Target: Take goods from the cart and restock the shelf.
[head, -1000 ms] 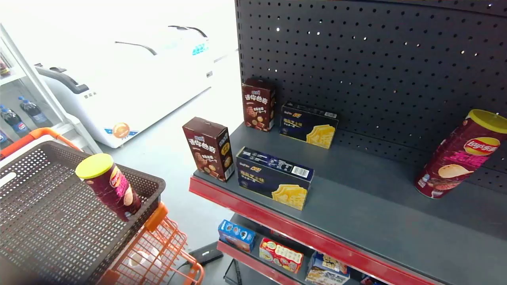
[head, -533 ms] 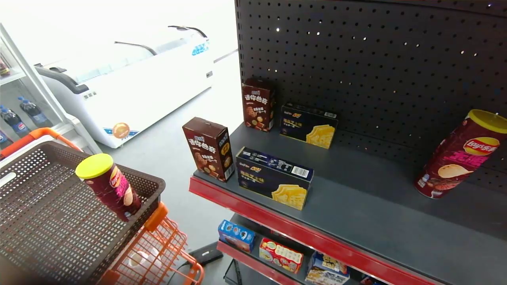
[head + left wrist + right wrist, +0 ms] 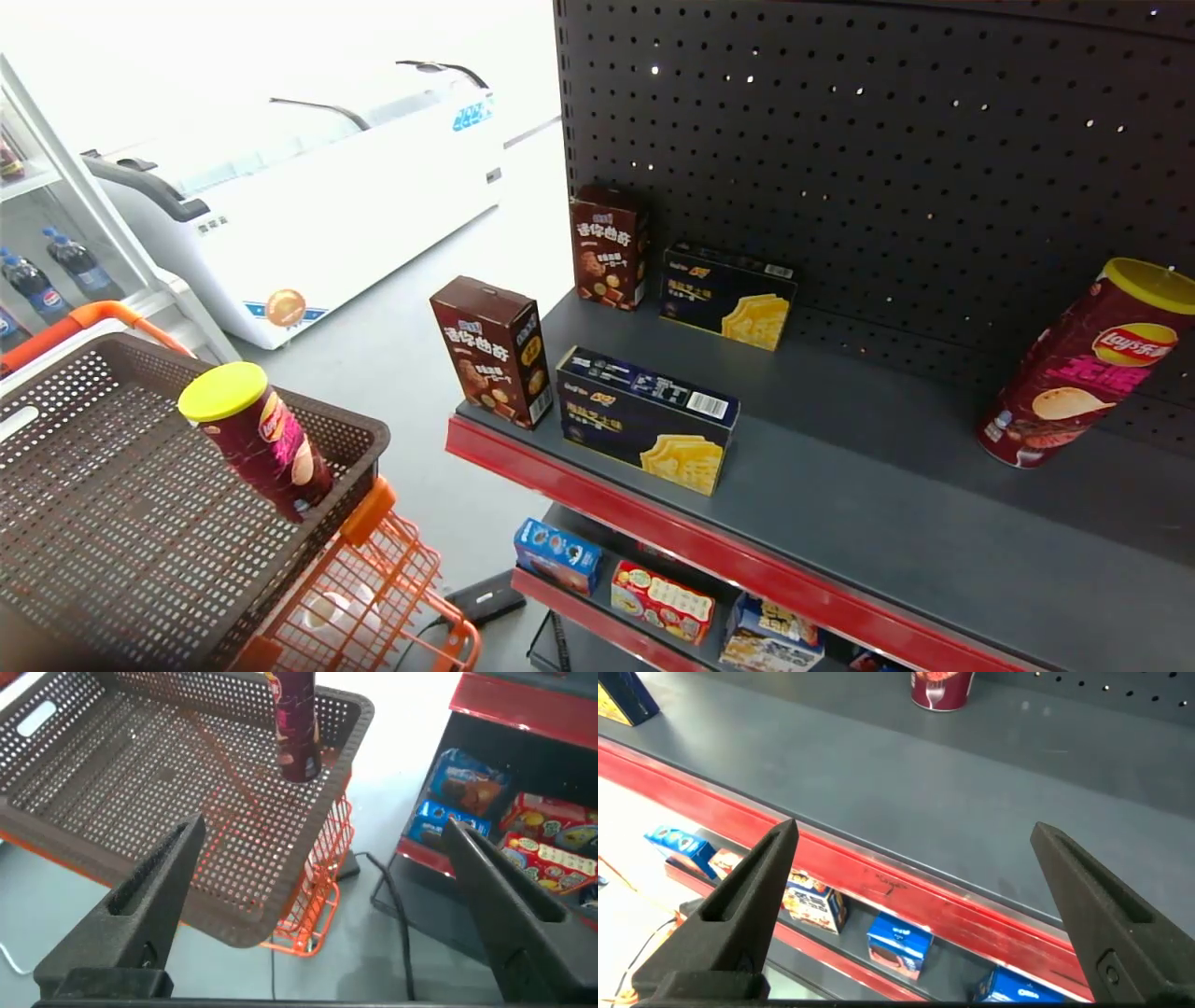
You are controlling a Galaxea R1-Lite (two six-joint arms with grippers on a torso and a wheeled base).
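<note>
Left claw [image 3: 322, 829] hangs wide open and empty by the cart [image 3: 93, 504], nearer it than the right claw [image 3: 915, 833], which is likewise spread and empty at the shelf [image 3: 887, 523] edge. The can [image 3: 297, 728] stands upright in the cart's corner ahead of the left claw, so a side-on grasp looks apt.

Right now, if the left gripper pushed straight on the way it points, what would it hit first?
Probably the side rim of the dark perforated plastic basket, or the orange wire cart just under it; depth is unclear. The open left gripper aims beside the maroon chip can, not at it.
</note>
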